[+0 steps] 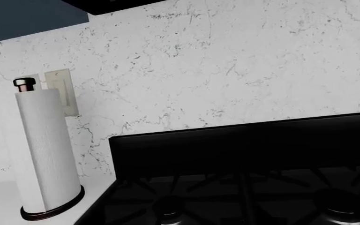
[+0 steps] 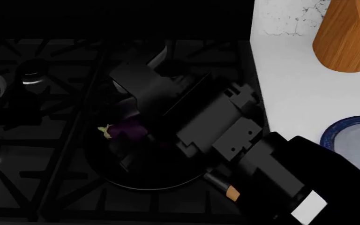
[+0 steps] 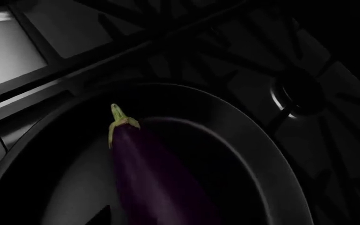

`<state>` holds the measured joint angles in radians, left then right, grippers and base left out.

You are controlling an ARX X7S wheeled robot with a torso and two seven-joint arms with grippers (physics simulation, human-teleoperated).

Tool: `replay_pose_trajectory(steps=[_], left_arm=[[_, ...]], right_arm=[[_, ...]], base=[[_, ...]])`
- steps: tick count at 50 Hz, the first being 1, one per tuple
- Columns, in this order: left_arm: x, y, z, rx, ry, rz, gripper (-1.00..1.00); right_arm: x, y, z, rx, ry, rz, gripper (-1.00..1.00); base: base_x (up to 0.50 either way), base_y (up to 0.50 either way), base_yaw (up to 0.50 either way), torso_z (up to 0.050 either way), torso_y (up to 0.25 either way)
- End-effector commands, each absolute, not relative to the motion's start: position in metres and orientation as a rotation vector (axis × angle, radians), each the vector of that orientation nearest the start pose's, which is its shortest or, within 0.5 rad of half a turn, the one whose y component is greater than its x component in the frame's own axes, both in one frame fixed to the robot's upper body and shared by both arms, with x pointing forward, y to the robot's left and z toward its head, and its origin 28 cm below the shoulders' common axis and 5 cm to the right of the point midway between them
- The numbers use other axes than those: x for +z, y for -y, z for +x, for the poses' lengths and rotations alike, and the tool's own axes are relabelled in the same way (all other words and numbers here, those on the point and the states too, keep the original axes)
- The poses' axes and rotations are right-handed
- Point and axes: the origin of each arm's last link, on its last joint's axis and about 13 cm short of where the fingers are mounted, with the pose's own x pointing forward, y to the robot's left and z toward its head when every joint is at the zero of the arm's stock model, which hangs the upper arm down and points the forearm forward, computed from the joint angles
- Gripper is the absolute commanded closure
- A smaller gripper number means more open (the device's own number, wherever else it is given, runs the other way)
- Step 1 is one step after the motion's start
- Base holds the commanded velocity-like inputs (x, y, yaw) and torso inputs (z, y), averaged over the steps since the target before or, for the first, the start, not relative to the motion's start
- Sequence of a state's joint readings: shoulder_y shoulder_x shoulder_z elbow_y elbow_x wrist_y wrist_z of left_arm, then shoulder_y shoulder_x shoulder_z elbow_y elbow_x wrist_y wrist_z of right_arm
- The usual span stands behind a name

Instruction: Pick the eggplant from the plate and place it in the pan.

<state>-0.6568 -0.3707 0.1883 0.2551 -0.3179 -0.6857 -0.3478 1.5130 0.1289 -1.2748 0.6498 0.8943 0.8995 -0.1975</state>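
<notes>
The stove (image 2: 48,154) fills most of the head view, black grates under everything, and the white counter (image 2: 292,89) runs along its right side, next to the pan. On that counter sits the wooden block (image 2: 348,37), and nearer the robot the plate (image 2: 339,129) shows its blue rim, nothing visible on the part in view.

The right arm (image 2: 280,173) reaches in from the counter side, slanting across the pan (image 2: 148,180) with its bulky wrist over the pan's middle. The right gripper (image 2: 133,124) sits down at the eggplant (image 2: 127,129), but the fingers are lost in black on black, so whether they clamp it or stand apart cannot be told.

The right wrist view gives what the head view hides: the eggplant (image 3: 155,183) lies inside the pan (image 3: 255,154), stem cap pointing away from the camera, purple body running out of frame toward the gripper.

The left wrist view looks elsewhere entirely: marble backsplash (image 1: 230,65), the stove's back panel (image 1: 249,145), a paper towel roll (image 1: 45,150) upright on its stand beside the stove. The left gripper appears at the left edge of the head view.

A wood-tipped handle end (image 2: 231,192) pokes out beneath the right arm, at the pan's rim.
</notes>
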Motion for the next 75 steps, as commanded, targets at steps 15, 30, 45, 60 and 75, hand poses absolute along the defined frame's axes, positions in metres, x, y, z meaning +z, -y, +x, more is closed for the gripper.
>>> replay_pose_trajectory(steps=[15,30,45,60,75], left_arm=[[0.192,-0.247,0.303,0.16,0.177,0.152,-1.0],[0.194,-0.249,0.303,0.166,0.182,0.145,-1.0],[0.195,-0.25,0.301,0.169,0.186,0.139,-1.0],[0.197,-0.25,0.298,0.167,0.195,0.135,-1.0],[0.202,-0.251,0.295,0.156,0.226,0.105,-1.0]], right_arm=[[0.253,0.037,0.381,0.652,-0.515,-0.577,-1.0],[0.277,0.046,0.373,0.615,-0.445,-0.538,-1.0],[0.304,0.063,0.353,0.542,-0.332,-0.463,-1.0],[0.32,0.087,0.323,0.458,-0.23,-0.398,-1.0],[0.328,0.11,0.283,0.308,-0.093,-0.357,-1.0]], base=[[0.0,0.0,0.0,0.0,0.0],[0.0,0.0,0.0,0.0,0.0],[0.0,0.0,0.0,0.0,0.0],[0.0,0.0,0.0,0.0,0.0],[0.0,0.0,0.0,0.0,0.0]])
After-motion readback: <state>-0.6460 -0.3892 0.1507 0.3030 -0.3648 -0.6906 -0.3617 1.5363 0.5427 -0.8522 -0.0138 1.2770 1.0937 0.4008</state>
